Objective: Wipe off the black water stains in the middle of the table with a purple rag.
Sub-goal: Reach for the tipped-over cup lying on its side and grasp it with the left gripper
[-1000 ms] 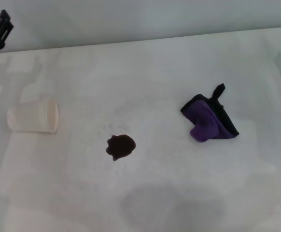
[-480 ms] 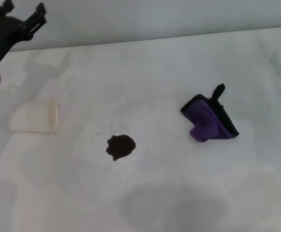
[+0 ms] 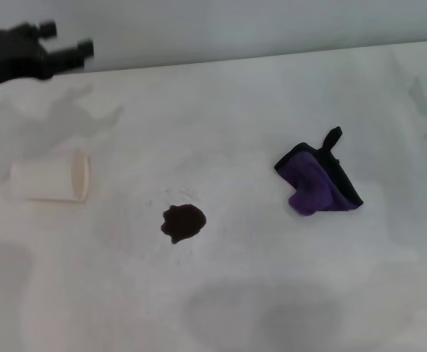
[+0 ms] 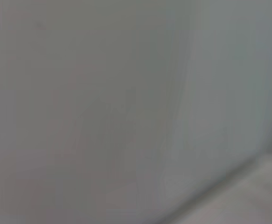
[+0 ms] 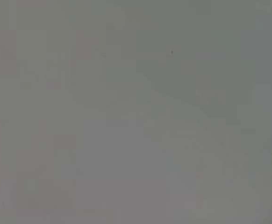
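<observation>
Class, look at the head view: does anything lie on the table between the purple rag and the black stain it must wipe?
Nothing visible does. The purple rag lies to the right of the black water stains, with only bare table between them. The paper cup lies on its side on the stain's other side.

Open tabletop [image 3: 257,95] around rag [image 3: 318,183]

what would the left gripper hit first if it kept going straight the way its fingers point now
Probably nothing. The left gripper is open at the far left edge of the table, fingers pointing toward the robot's right along that edge. The cup, stain and purple rag lie nearer the robot, though depth is unclear.
</observation>
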Available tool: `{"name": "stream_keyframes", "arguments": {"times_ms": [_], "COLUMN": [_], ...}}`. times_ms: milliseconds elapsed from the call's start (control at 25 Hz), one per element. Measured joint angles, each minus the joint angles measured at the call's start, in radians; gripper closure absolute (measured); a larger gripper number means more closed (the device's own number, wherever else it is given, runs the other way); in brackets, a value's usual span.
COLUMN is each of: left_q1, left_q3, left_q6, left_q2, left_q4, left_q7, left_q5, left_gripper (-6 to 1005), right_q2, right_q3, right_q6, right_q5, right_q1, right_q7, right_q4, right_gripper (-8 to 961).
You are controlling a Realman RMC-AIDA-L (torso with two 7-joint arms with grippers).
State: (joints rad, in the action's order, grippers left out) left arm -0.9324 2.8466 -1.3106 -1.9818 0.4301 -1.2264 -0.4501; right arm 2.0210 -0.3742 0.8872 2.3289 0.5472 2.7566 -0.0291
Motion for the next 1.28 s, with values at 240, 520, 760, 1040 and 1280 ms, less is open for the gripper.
{"name": "stream_keyframes", "arguments": {"times_ms": [240, 520, 760, 1040, 1280], "left_q1": [-0.107, -0.228, -0.32, -0.39, -0.389], "left_q3": [0.0, 0.002, 0.003, 0.004, 0.004], "left_q6": [-0.133, -0.242, -0.27, -0.281, -0.262], "left_q2": [0.017, 0.007, -0.058, -0.093, -0.093], "left_q4": [0.203, 0.355, 0.465, 0.499, 0.472], "left_q7": [-0.109, -0.01, 0.108, 0.114, 0.132], "left_q5": [0.372, 0.621, 0.78, 0.985, 1.0], "left_gripper": [136, 137, 137, 138, 138], "right_q2": [0.002, 0.001, 0.0, -0.001, -0.001], "right_q3": [0.0, 0.008, 0.011, 0.012, 0.012], "right_q6": [-0.002, -0.005, -0.006, 0.005, 0.019], "right_q5": [-0.001, 0.003, 0.007, 0.007, 0.007], "right_q1": [0.004, -0.004, -0.012, -0.027, -0.031], "right_q7": [0.0, 0.0, 0.0, -0.029, -0.051], "right_q4": [0.0, 0.011, 0.024, 0.024, 0.025], "right_gripper": [84, 84, 85, 85, 84]}}
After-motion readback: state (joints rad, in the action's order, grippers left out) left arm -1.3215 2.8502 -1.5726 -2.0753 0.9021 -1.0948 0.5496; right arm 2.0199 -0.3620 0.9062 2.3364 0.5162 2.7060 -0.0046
